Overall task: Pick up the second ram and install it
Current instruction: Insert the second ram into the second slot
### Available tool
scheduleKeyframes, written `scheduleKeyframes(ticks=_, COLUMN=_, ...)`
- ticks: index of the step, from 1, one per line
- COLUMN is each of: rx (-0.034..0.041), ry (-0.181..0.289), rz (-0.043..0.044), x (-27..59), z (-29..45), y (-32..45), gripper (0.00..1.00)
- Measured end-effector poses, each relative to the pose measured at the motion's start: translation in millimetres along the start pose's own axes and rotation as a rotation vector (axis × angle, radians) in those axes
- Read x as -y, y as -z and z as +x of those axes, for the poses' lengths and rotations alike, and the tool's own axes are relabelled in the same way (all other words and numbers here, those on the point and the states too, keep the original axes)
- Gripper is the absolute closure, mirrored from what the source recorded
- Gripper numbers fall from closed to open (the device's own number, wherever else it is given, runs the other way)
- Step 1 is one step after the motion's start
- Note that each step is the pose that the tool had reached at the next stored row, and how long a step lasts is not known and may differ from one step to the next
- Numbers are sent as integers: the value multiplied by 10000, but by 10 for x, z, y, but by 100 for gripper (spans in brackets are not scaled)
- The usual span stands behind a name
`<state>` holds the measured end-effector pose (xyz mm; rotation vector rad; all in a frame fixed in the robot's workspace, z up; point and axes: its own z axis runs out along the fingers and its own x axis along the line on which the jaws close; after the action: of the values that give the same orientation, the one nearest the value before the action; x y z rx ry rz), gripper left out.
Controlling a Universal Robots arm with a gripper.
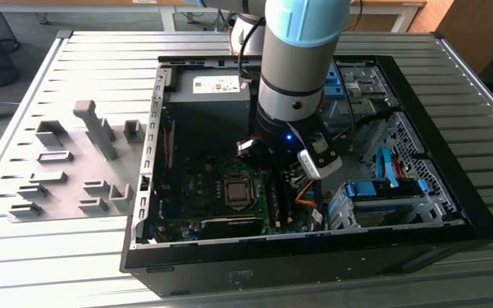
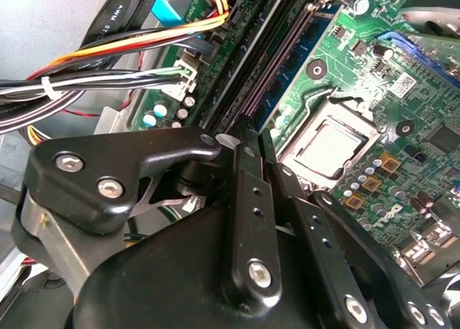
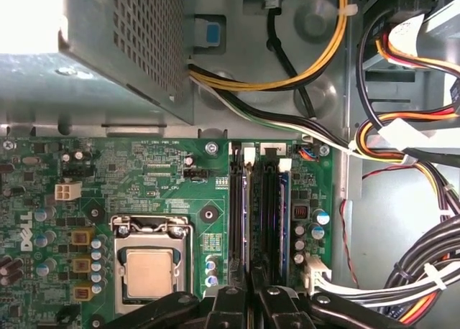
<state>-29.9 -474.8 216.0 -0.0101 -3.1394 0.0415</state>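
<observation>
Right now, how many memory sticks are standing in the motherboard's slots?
2, as far as shows. A blue stick stands in the slot nearest the cables; a second stick stands nearer the processor, in line with the end effector, which may hide more.

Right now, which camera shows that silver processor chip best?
The first wrist view: the processor sits square-on, unobstructed. The second wrist view shows it at a slant beyond the gripper. In the exterior view it is small, beside the arm.

Glossy black plastic is seen on the pincer [image 2: 248, 146]; beneath it a matt green motherboard [image 3: 144, 192] and, beside the pincer, a bare perforated metal case [image 3: 144, 34].
</observation>
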Motion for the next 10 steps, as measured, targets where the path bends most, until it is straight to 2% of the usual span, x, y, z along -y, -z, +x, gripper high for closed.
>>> scheduleKeyframes(ticks=10, rx=-17, ry=-60, rz=1, x=3, z=-24, y=-2, gripper=86)
